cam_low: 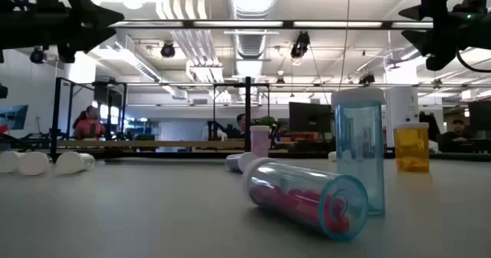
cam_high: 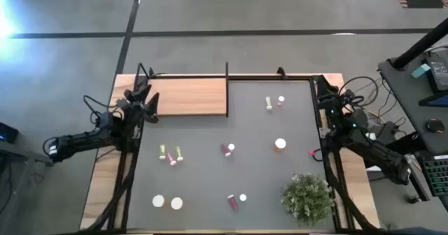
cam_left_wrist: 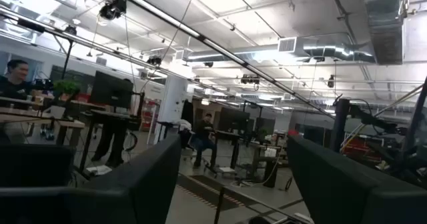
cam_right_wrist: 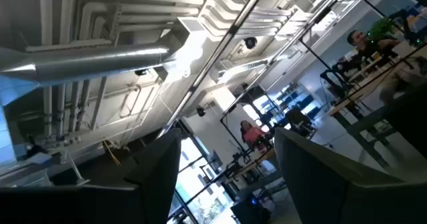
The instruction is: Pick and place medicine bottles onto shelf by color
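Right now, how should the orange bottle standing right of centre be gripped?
The orange bottle stands upright, white cap up, with clear table around it. Probably best taken from straight above, fingers closing across the round body just below the cap; the right gripper is nearer.

high: straight down on table (cam_high: 210,165) | low: tabletop level (same table) | wrists: tilted toward ceiling

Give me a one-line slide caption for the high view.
Start state: medicine bottles scattered on the table, shelf bare, both arms parked at the sides.
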